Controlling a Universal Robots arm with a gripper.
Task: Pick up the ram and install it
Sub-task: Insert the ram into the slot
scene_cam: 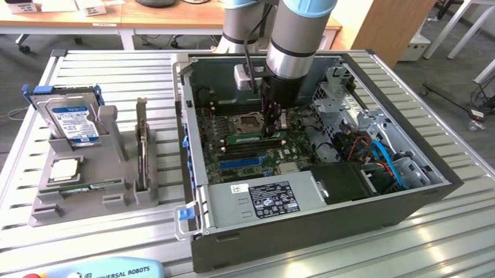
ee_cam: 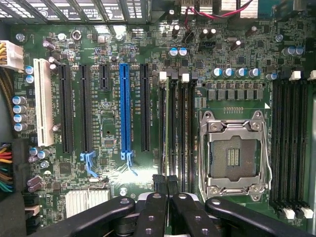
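While the arm reaches down into the open computer case (scene_cam: 325,234), its gripper (scene_cam: 270,134) hangs at the centre of the exterior view. It is just over the bank of memory slots (ee_cam: 181,128) that lies between the blue expansion slot (ee_cam: 124,108) and the empty processor socket (ee_cam: 232,158). Its fingers (ee_cam: 153,212) are clenched almost together.

A thin green strip stands on edge in that bank, and I take it for the ram (scene_cam: 249,139). It runs from the fingertips toward the exterior view's left, so the tips sit at one end of it. Whether they nip its top edge or only bear on it I cannot tell, nor whether it is fully seated.

That is where I would worry. With the contact so near one end, a downward push could drive that end home while the far end rides high, leaving the stick tilted in its slot. If its notch is not lined up with the slot's key, more force would only flex the motherboard (ee_cam: 106,131) or damage the contacts. The white latch (ee_cam: 163,76) at the far end could block it if it is not swung open. The socket lies just beside the slots and is uncovered, so a sideways slip of the fingers could land on its contacts or catch its metal frame.
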